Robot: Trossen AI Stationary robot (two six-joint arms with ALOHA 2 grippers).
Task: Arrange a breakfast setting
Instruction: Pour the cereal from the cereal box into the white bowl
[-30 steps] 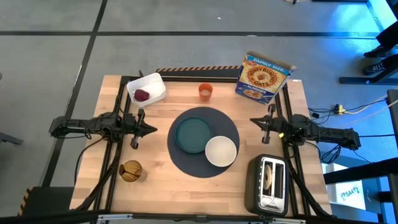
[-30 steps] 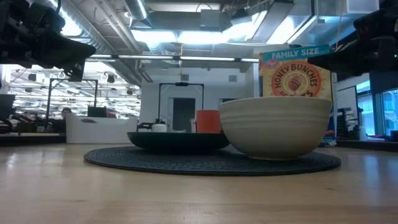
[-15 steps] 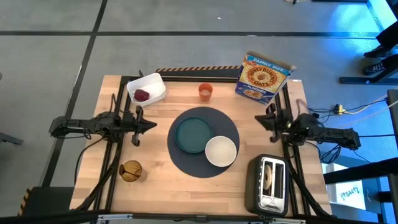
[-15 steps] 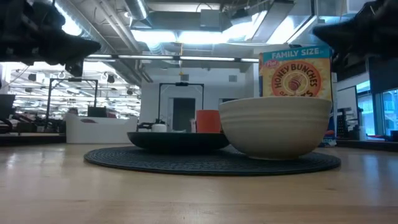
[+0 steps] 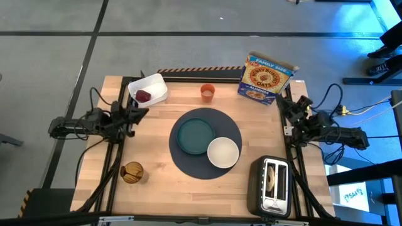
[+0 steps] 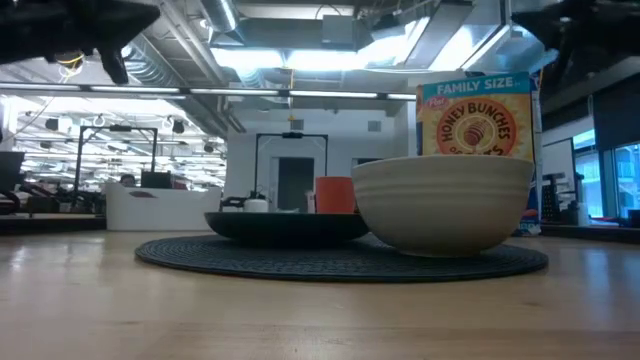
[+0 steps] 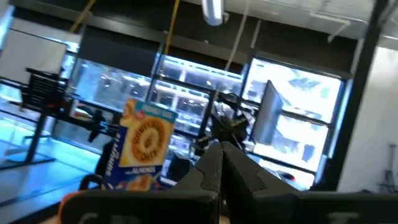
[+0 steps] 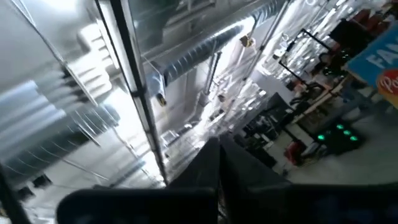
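The round dark-blue placemat (image 5: 188, 164) lies mid-table. On it sit the teal plate (image 5: 192, 135) and the white bowl (image 5: 223, 152), side by side. The orange cup (image 5: 208, 92) stands beyond the mat. The red fruit (image 5: 144, 96) lies in a white container (image 5: 155, 87) at the far left. A tan bagel (image 5: 270, 181) sticks out of a toaster slot. My left gripper (image 5: 144, 112) is shut and empty over the table's left edge, near the container. My right gripper (image 5: 281, 102) is shut and empty over the right edge, beside the cereal box. Both tip upward in their wrist views (image 7: 221, 152) (image 8: 217, 146).
A cereal box (image 5: 268, 78) stands at the far right, and it also shows in the low view (image 6: 475, 115). A black toaster (image 5: 271, 185) stands at the near right. A small round brown holder (image 5: 131, 172) stands at the near left. Bare wood lies between the mat and the near edge.
Both arms have drawn back from the placemat. My left gripper has gone toward the left and far edges and tipped up. My right gripper has gone toward the right and far edges, risen and tipped up. The dishes have stayed in place.
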